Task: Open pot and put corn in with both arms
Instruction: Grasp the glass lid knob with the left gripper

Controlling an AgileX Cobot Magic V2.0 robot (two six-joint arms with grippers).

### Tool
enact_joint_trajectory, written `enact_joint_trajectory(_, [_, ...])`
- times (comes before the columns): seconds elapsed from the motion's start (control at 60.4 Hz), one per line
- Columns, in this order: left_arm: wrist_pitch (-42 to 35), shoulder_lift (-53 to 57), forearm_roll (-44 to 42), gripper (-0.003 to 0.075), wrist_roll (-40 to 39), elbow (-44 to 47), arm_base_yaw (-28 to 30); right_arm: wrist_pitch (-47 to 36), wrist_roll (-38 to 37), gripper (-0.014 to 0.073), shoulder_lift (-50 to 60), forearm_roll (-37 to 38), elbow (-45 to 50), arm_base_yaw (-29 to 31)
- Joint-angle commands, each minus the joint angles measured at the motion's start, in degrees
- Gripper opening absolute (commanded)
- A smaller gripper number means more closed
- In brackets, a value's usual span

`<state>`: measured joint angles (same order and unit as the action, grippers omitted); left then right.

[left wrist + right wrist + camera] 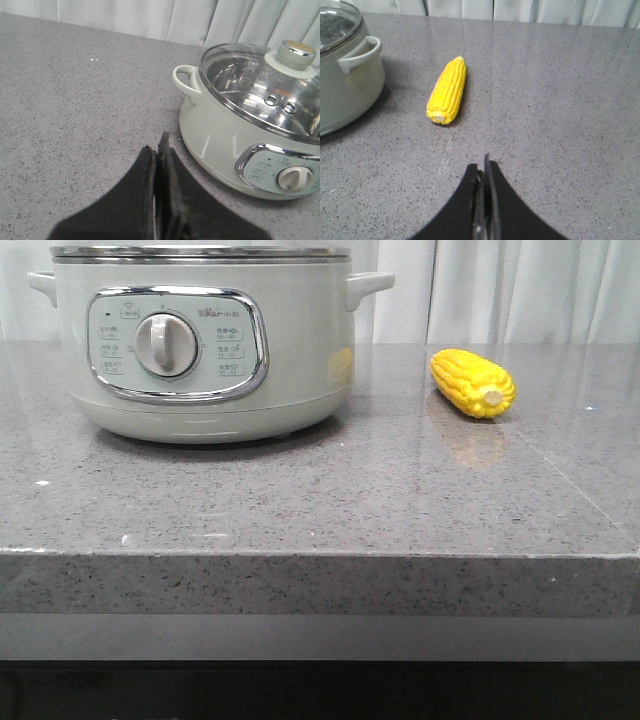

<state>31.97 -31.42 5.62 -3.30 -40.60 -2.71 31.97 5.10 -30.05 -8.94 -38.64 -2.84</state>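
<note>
- Lid (260, 80) first: it sits closed on the pot (200, 340), glass dome inside a metal rim, with a round knob (296, 52) at its centre. Nothing has been lifted yet, so I judge opening the pot to be the step in hand.
- Left gripper (159, 150) hovers above the bare counter (320, 500), beside the pot on the side away from the corn; its fingers are pressed together, holding nothing. It would have to spread them before closing on the knob.
- To do this well, the left arm should come down over the knob from above, centre it between the fingers, grip firmly and lift straight up, so the rim clears the pot without dragging it by its side handle (186, 82).
- The lid should then be carried away from the pot's mouth, on the far side from the corn, leaving the opening free for the other arm.
- Corn (473, 383) lies flat on the counter, to the pot's right in the front view, apart from it and not touching.
- Its long axis runs obliquely: the pale stub end (439, 117) faces the robot and angles slightly away from the pot, the tapered tip (460, 60) points towards the curtain (530, 290) behind.
- Right gripper (485, 172) hangs over the counter on the robot's side of the corn, fingers shut together and empty. It should open and close across the cob's middle, square to that axis.
</note>
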Motion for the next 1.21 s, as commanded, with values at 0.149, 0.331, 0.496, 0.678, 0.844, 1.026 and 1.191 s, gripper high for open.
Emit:
enact_joint_trajectory(0.149, [-5.44,-1.76,-2.57,0.0399,0.26,-1.69,-0.32,-3.73,0.4,0.0456,-1.38,-0.25,-1.99,0.38])
enact_joint_trajectory(0.331, [-8.14,-4.22,-2.31,0.0586,0.26,-1.81,-2.88,-3.43,0.4,0.0613,-1.86,-0.25,-1.99,0.38])
enact_joint_trajectory(0.496, [-14.09,-8.68,-2.44,0.0585,0.34,-3.09,-11.06,-2.83,0.4,0.0614,-1.86,-0.25,-1.99,0.38])
enact_joint_trajectory(0.678, [-19.32,-16.45,-2.56,0.0585,0.34,-7.94,-18.86,-2.26,0.4,0.0614,-1.86,-0.25,-1.99,0.38])
enact_joint_trajectory(0.844, [-24.77,-25.24,-2.56,0.0585,0.34,-13.51,-23.07,-2.26,0.4,0.0614,-1.86,-0.25,-1.99,0.38])
enact_joint_trajectory(1.026, [-25.96,-35.18,-2.46,0.0585,0.34,-21.12,-23.81,-2.26,0.4,0.0614,-1.86,-0.25,-1.99,0.38])
enact_joint_trajectory(1.191, [-26.1,-43.16,-2.46,0.0585,0.34,-28.52,-23.81,-2.26,0.4,0.0614,-1.86,-0.25,-1.99,0.38])
